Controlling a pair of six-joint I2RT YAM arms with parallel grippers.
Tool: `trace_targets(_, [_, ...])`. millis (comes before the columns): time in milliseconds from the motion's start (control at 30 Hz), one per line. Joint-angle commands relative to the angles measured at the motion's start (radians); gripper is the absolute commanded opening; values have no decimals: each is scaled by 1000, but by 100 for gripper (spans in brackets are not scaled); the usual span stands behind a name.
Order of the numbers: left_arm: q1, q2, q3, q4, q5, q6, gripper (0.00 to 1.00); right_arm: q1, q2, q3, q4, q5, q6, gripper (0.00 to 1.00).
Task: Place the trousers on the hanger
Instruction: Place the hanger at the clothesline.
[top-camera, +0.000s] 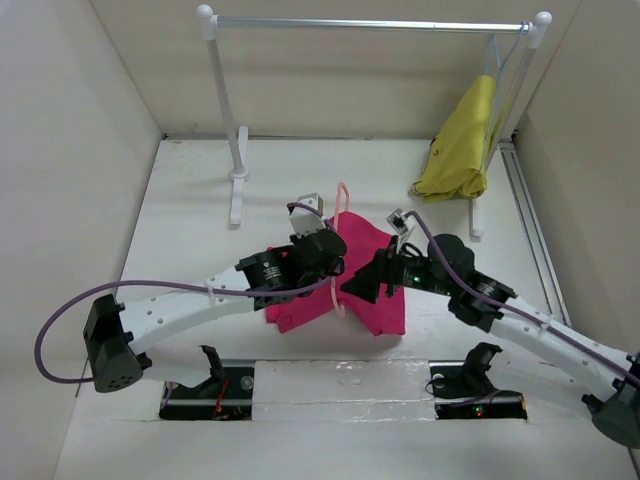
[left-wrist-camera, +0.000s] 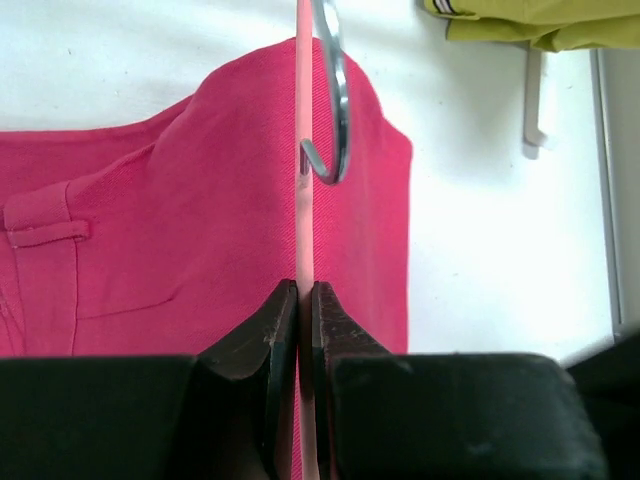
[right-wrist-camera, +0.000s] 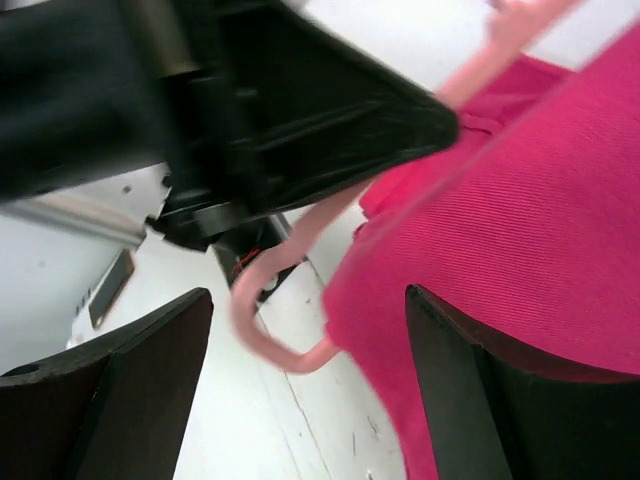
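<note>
Nearest in, the right gripper (right-wrist-camera: 310, 400) is spread wide, its two dark fingers (right-wrist-camera: 130, 390) well apart with nothing between them. Just beyond those fingers the rounded near corner of the salmon-pink hanger (right-wrist-camera: 268, 335) curls out beside the near edge of the magenta trousers (right-wrist-camera: 520, 230), and the cloth fills the right side of that wrist view. The cloth passes over the hanger's bar there.

Over to the left gripper (left-wrist-camera: 304, 290): it is clamped tight on the hanger's thin pink bar, both fingers pressed against it. The bar runs straight away from the claw, from near to far, over the trousers. Partway along it sits the silver metal hook (left-wrist-camera: 338, 110), above the far edge of the cloth.

From above, the trousers hang from the hanger above the white table (top-camera: 190, 220), about the middle. The left gripper comes in over them from the left, the right gripper from the right, with the hanger between the two.

Far back stands the white garment rack (top-camera: 370, 23). A mustard-yellow garment (top-camera: 465, 145) hangs at its right end, well apart from the trousers, its lower part bunched on the table.
</note>
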Motion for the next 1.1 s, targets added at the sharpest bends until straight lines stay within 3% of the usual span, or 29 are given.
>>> trace_targets(0, [-3, -64, 45, 84, -57, -4, 0, 18, 59, 26, 140, 114, 114, 83])
trace_targets(300, [-3, -68, 74, 128, -36, 34, 0, 79, 222, 35, 369, 96, 189, 76])
trace_targets(467, [-3, -66, 103, 134, -40, 45, 0, 127, 268, 47, 358, 143, 214, 65])
trace_targets(600, [-3, -49, 137, 131, -52, 71, 0, 139, 285, 7, 516, 141, 254, 66])
trace_targets(733, [-3, -49, 131, 140, -52, 67, 0, 139, 314, 71, 486, 114, 215, 66])
trace_targets(833, [-3, -49, 124, 141, -65, 65, 0, 139, 328, 52, 565, 98, 229, 56])
trace_targets(967, [-3, -58, 98, 131, -92, 64, 0, 139, 296, 59, 540, 101, 215, 60])
trace_targets(1067, [-3, -66, 85, 131, -89, 45, 0, 150, 280, 79, 472, 113, 198, 59])
